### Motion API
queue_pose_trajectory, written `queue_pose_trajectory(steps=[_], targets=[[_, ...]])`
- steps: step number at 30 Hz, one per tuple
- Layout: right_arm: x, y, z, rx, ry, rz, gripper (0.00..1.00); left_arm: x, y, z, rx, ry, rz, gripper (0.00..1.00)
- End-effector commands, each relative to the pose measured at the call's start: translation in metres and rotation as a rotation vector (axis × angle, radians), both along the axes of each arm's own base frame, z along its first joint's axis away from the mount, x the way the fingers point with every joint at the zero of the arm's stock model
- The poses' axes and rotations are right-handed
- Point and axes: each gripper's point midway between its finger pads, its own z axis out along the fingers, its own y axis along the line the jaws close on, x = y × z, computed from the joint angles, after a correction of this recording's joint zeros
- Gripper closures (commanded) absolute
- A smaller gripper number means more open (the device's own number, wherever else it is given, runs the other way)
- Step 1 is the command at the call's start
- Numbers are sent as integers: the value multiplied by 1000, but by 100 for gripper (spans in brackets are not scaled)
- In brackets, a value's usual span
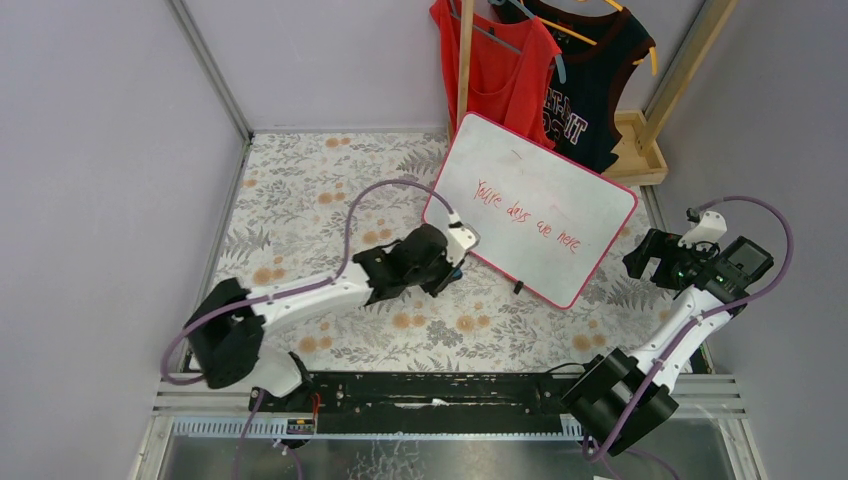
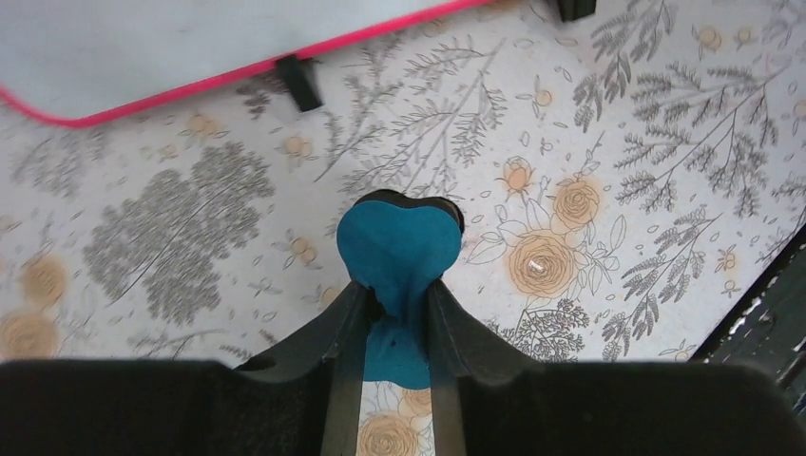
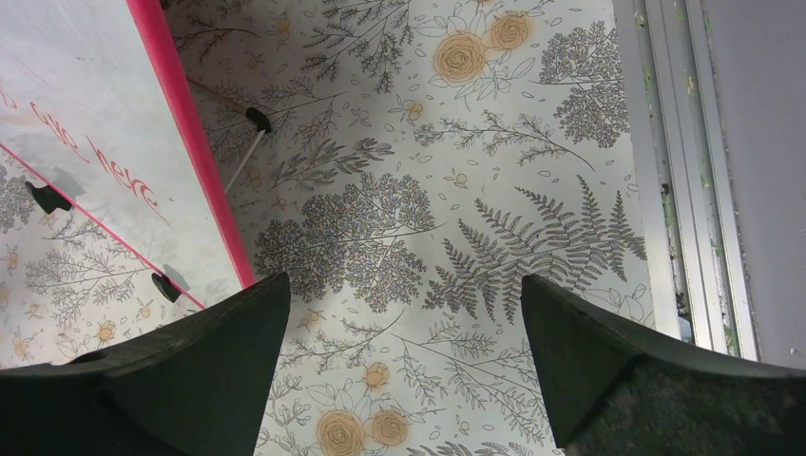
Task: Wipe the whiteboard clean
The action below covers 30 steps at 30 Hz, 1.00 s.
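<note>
Left gripper (image 2: 394, 309) is clamped on the narrow waist of the blue eraser (image 2: 399, 249), just short of the board's lower edge. Right gripper (image 3: 404, 313) is spread wide, holding nothing, clear of the board's right edge. The whiteboard (image 1: 530, 205) stands propped on small black feet (image 1: 518, 287) toward the far side of the table (image 1: 300, 200) with its red writing (image 1: 525, 222) unwiped and nothing bracing it, so wiping pressure could slide or tip it toward the hanging shirts (image 1: 510, 70), or twist the eraser in that thin pinch.

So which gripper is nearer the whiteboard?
Left. The left gripper, holding the blue eraser, is beside the whiteboard's near edge; the right gripper stands apart off its right edge.
</note>
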Motion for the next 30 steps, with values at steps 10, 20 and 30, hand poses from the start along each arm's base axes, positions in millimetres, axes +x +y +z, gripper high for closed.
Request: queue_pose_trajectory(steps=[10,20,30], targets=[[5,0,5,4,-24,33,3,54,77,120,-464,-337,505,100],[22,26,48,163,-85,342,9,61,76,118,-510,-357,540,100],[38,15,90,190,-122,391,12,65,72,107,-521,-346,550,100]])
